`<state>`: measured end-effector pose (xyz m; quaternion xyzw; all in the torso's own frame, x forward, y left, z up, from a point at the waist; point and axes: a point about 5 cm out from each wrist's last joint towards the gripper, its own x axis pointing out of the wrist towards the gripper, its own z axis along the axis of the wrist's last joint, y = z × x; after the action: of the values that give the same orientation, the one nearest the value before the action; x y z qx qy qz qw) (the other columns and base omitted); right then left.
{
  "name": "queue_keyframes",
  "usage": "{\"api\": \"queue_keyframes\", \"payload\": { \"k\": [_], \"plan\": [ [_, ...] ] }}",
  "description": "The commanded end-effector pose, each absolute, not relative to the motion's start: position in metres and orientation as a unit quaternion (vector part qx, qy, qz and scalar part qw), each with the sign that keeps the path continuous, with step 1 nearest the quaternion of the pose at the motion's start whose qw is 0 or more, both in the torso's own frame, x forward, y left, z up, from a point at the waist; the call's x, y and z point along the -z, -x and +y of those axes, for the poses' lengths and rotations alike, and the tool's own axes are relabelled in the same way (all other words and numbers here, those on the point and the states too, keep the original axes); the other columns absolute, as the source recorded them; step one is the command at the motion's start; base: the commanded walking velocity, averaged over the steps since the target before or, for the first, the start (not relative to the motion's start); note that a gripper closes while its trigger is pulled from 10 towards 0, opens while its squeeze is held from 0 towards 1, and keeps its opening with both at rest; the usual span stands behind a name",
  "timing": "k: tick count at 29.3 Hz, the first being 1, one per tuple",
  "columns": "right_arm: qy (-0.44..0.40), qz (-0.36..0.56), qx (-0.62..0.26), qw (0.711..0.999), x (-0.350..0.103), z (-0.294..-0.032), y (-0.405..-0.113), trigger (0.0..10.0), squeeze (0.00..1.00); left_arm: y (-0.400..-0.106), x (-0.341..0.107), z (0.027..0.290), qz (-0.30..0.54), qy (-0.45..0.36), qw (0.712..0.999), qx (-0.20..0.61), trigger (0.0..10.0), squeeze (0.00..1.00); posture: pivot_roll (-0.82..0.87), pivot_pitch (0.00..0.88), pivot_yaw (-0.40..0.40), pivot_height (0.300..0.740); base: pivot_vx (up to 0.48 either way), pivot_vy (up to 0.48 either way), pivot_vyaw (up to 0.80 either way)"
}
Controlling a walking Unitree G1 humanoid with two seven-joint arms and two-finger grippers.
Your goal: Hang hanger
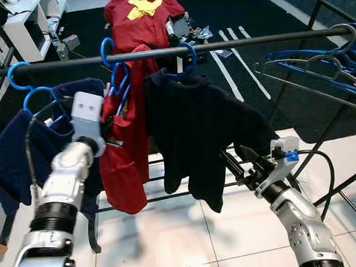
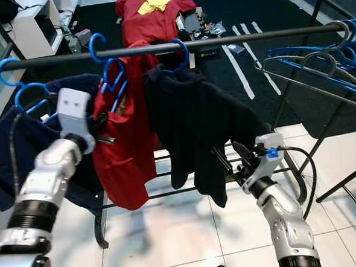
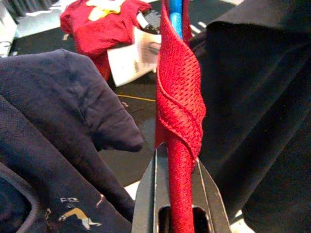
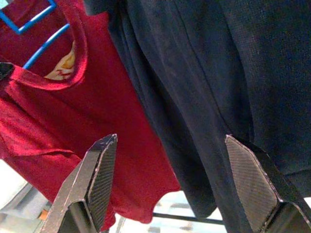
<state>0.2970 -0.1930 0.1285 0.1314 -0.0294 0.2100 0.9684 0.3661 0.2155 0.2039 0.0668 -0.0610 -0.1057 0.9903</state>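
White tiles below; left claw [image 3: 179,194] grips red shirt [image 1: 125,143] on blue hanger [image 1: 119,82]

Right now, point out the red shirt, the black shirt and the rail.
red shirt [image 1: 125,173]: left eye view, on its lower front.
black shirt [image 1: 193,126]: left eye view, on the chest.
rail [image 1: 245,41]: left eye view, on the bare bar right of the hangers.
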Motion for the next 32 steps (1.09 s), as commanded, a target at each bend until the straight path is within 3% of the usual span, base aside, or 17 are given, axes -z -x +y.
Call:
{"api": "queue_keyframes", "payload": {
  "k": [1,3,10,12,13,14,15,17,20,21,22,23,32],
  "plan": [
    [-0.14,-0.012,-0.204,0.969,-0.121,-0.195,-0.295,10.0,0.0,-0.361,-0.23,0.231,-0.122,-0.06,0.986,0.095,0.0,0.0,-0.04,0.179,0.057,0.74,0.0,0.0,0.0],
    [-0.141,-0.01,-0.206,0.968,-0.12,-0.194,-0.295,10.0,0.0,-0.347,-0.229,0.249,-0.118,-0.068,0.982,0.13,0.0,0.0,-0.04,0.184,0.053,0.74,0.0,0.0,0.0],
    [-0.143,-0.006,-0.209,0.967,-0.12,-0.194,-0.294,10.0,0.0,-0.321,-0.212,0.27,-0.072,-0.106,0.97,0.208,0.0,0.0,-0.04,0.19,0.049,0.74,0.0,0.0,0.0],
    [-0.145,-0.004,-0.21,0.967,-0.12,-0.193,-0.294,10.0,0.0,-0.309,-0.201,0.28,-0.047,-0.107,0.965,0.236,1.4,0.0,-0.03,0.191,0.049,0.74,0.0,0.0,0.0],
    [-0.145,-0.004,-0.21,0.967,-0.12,-0.193,-0.294,10.0,0.0,-0.309,-0.201,0.28,-0.047,-0.107,0.965,0.236,1.4,0.0,-0.03,0.191,0.049,0.74,0.0,0.0,0.0],
    [-0.145,-0.003,-0.211,0.967,-0.12,-0.193,-0.294,10.0,0.0,-0.305,-0.197,0.283,-0.041,-0.104,0.962,0.249,2.3,0.0,-0.03,0.192,0.049,0.74,0.0,0.0,0.0],
    [-0.145,-0.003,-0.211,0.967,-0.12,-0.193,-0.294,10.0,0.0,-0.305,-0.197,0.283,-0.041,-0.104,0.962,0.249,2.3,0.0,-0.03,0.192,0.049,0.74,0.0,0.0,0.0],
    [-0.145,-0.002,-0.212,0.966,-0.119,-0.193,-0.294,10.0,0.0,-0.295,-0.195,0.284,-0.04,-0.067,0.957,0.281,4.7,0.0,-0.03,0.193,0.049,0.74,0.0,0.0,0.0],
    [-0.145,-0.001,-0.212,0.966,-0.119,-0.192,-0.294,10.0,0.0,-0.291,-0.195,0.284,-0.041,-0.049,0.953,0.295,4.8,0.0,-0.03,0.192,0.048,0.74,0.0,0.0,0.0],
    [-0.145,-0.001,-0.213,0.966,-0.119,-0.192,-0.294,10.0,0.0,-0.288,-0.195,0.284,-0.042,-0.032,0.951,0.306,8.2,0.0,-0.03,0.192,0.048,0.74,0.0,0.0,0.0],
    [-0.145,-0.001,-0.213,0.966,-0.119,-0.192,-0.294,10.0,0.0,-0.288,-0.195,0.284,-0.042,-0.032,0.951,0.306,8.2,0.0,-0.03,0.192,0.048,0.74,0.0,0.0,0.0],
    [-0.146,0.0,-0.213,0.966,-0.119,-0.192,-0.294,10.0,0.0,-0.282,-0.193,0.281,-0.033,-0.008,0.942,0.333,10.0,0.0,-0.03,0.193,0.049,0.74,0.0,0.0,0.0],
    [-0.149,-0.001,-0.212,0.966,-0.121,-0.193,-0.295,10.0,0.0,-0.268,-0.17,0.258,0.028,0.026,0.909,0.415,10.0,0.0,-0.04,0.192,0.05,0.74,0.0,0.0,0.0]
  ]
}}
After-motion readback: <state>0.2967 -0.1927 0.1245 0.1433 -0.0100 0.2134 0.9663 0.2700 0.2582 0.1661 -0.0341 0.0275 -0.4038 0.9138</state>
